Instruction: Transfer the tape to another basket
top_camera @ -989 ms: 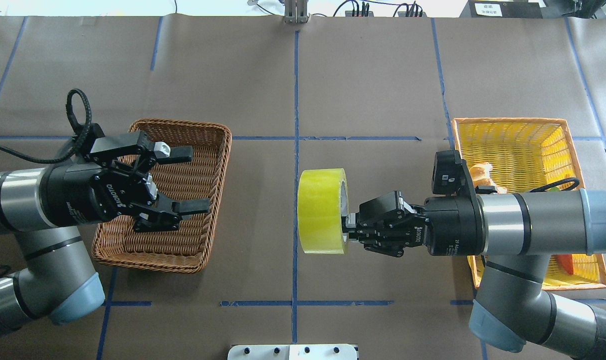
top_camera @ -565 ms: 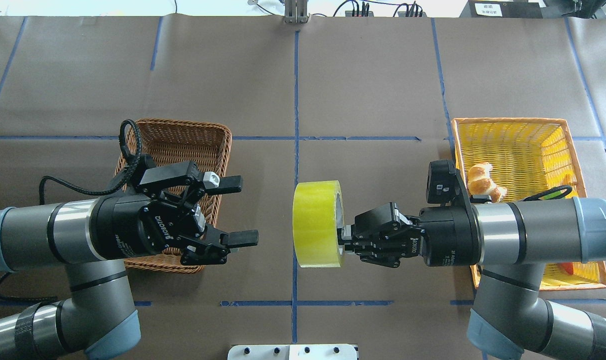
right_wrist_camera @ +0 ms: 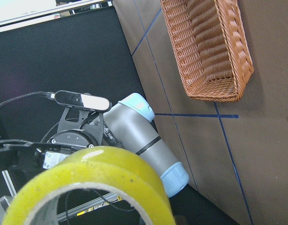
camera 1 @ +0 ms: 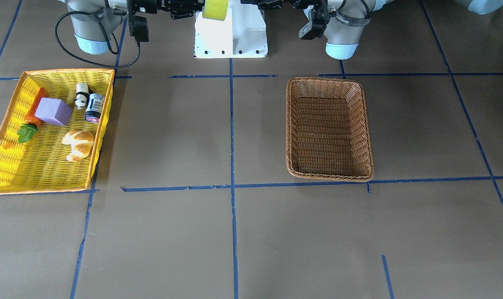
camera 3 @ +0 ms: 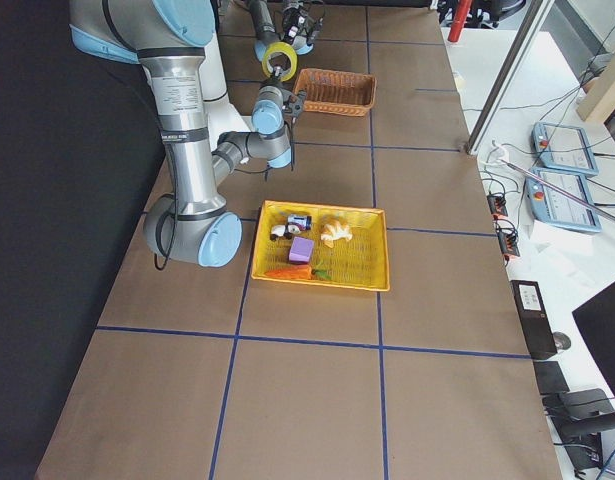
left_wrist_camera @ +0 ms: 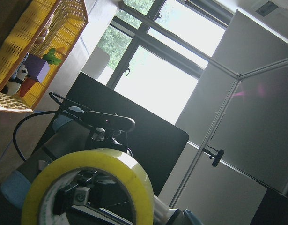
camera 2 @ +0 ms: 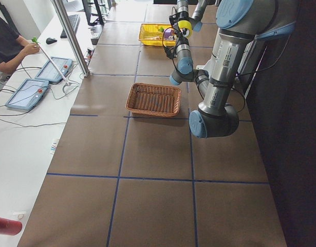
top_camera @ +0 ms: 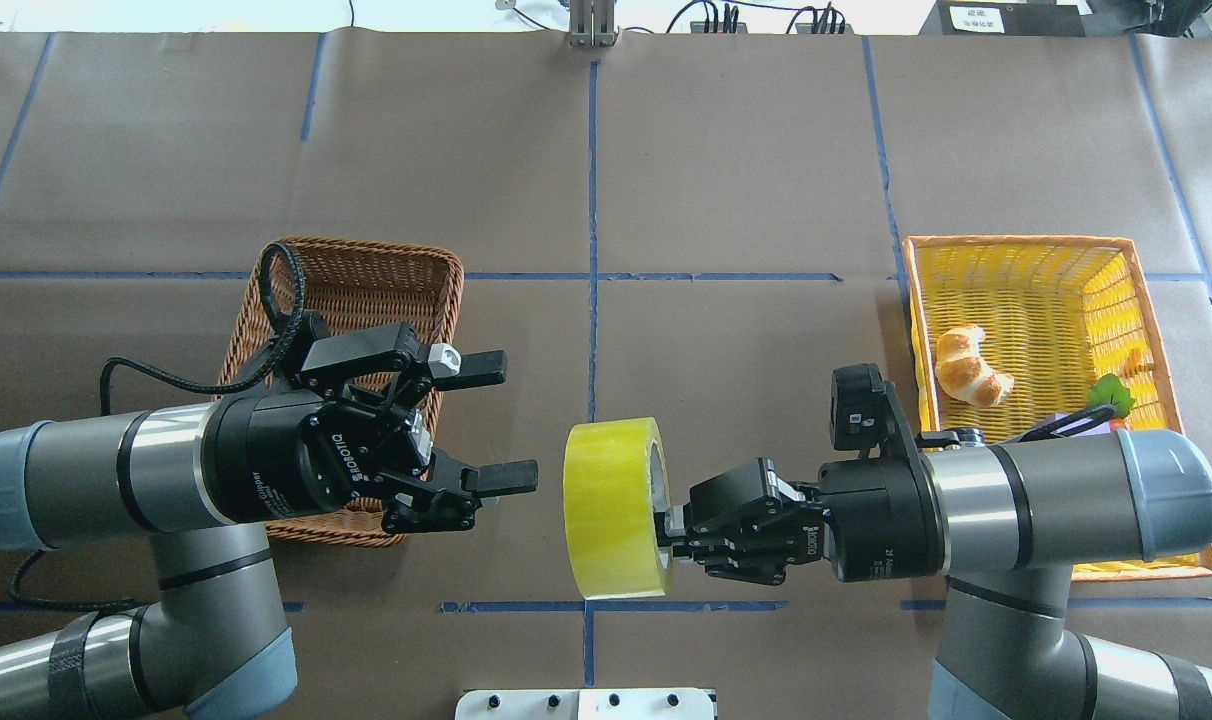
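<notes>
The tape (top_camera: 611, 505) is a wide yellow-green roll held on edge in the air over the table's middle, near the robot's base. My right gripper (top_camera: 668, 527) is shut on its right-hand rim. The tape also shows in the front view (camera 1: 215, 9), the left wrist view (left_wrist_camera: 87, 178) and the right wrist view (right_wrist_camera: 97, 183). My left gripper (top_camera: 519, 423) is open and empty, its jaws spread wide, just left of the tape and facing it without touching. The brown wicker basket (top_camera: 366, 290) is empty behind the left gripper; it also shows in the front view (camera 1: 328, 128).
A yellow, orange-rimmed basket (top_camera: 1016, 240) stands at the right, with a croissant (top_camera: 971, 365) in it. The front view shows a purple block (camera 1: 53, 111), a toy panda (camera 1: 81, 94), a small can (camera 1: 94, 108) and a carrot (camera 1: 35, 106) there too.
My right gripper has carried the tape left and toward the robot's side of the table. My left gripper has moved right, off the brown basket, to face the tape, still open.
</notes>
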